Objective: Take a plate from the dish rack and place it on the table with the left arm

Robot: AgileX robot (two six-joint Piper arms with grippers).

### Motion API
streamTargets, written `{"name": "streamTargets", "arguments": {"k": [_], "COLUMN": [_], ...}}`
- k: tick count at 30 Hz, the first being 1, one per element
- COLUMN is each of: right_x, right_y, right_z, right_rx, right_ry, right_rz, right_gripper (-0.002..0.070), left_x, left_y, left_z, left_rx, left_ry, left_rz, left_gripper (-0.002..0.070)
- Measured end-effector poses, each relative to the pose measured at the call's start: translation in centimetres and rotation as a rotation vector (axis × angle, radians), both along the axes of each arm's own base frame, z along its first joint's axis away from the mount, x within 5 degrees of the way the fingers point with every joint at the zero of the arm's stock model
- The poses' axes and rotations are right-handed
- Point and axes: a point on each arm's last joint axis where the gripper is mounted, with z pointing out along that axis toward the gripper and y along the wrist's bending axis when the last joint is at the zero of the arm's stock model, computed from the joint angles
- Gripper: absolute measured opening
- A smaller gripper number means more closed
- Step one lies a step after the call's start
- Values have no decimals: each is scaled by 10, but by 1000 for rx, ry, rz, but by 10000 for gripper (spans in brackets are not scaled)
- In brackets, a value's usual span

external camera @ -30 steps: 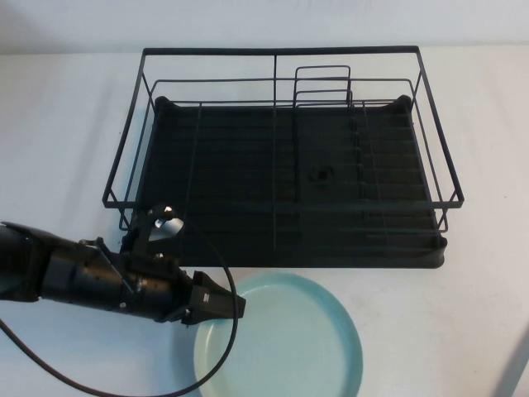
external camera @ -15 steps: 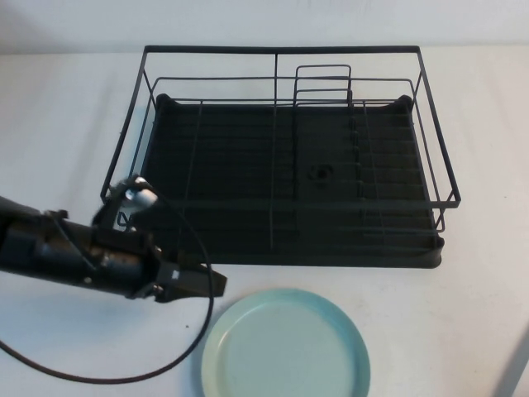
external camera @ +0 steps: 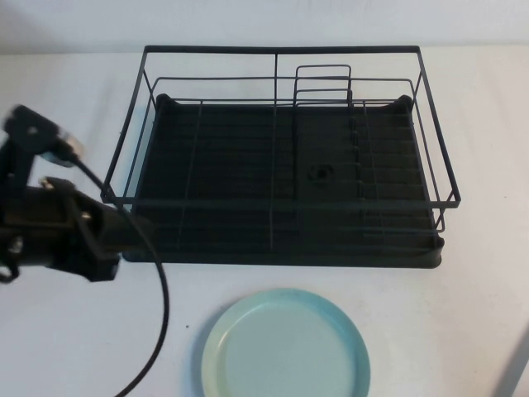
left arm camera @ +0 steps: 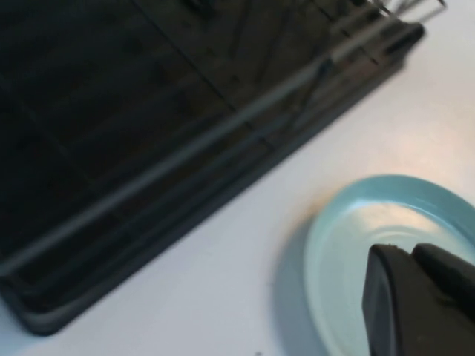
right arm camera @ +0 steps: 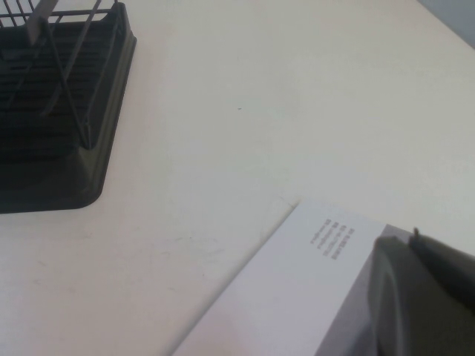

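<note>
The pale turquoise plate point(external camera: 285, 347) lies flat on the white table point(external camera: 463, 314), just in front of the black dish rack point(external camera: 281, 157), which holds no dishes. My left arm is drawn back at the table's left, by the rack's front left corner. My left gripper point(external camera: 114, 248) is shut and empty, well clear of the plate. In the left wrist view its fingers point(left arm camera: 415, 297) hang over the plate point(left arm camera: 341, 252), with the rack point(left arm camera: 185, 148) beyond. My right gripper point(right arm camera: 427, 297) is shut and empty at the far right, out of the high view.
A thin black cable point(external camera: 157, 314) loops from the left arm down across the table left of the plate. A flat white box point(right arm camera: 297, 297) lies under the right gripper; its edge shows in the high view point(external camera: 517, 372). The rack's corner point(right arm camera: 59, 148) shows in the right wrist view.
My left gripper let go of the plate and pulled back to the left and up. The plate now rests flat on the table. The right arm has not moved.
</note>
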Motion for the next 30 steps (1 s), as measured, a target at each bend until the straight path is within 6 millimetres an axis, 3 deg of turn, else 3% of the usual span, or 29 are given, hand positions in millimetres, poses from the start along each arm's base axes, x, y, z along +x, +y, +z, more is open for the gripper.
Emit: {"name": "streamTargets", "arguments": {"k": [5, 9, 14, 21, 26, 30], "right_x": [0, 0, 0, 0, 0, 0], "right_y": [0, 0, 0, 0, 0, 0], "right_z": [0, 0, 0, 0, 0, 0], "right_rx": [0, 0, 0, 0, 0, 0], "right_ry": [0, 0, 0, 0, 0, 0], "right_rz": [0, 0, 0, 0, 0, 0], "right_gripper": [-20, -20, -20, -20, -20, -20], "left_x": [-41, -75, -127, -190, -213, -217], "left_y": [14, 22, 31, 39, 47, 52], "left_z": [44, 58, 53, 40, 36, 29], "left_rx": [86, 106, 116, 88, 81, 73], "left_ry": [-218, -325, -424, -391, -423, -372], "left_rz": [125, 205, 290, 387, 484, 557], "left_gripper": [2, 1, 0, 0, 0, -1]}}
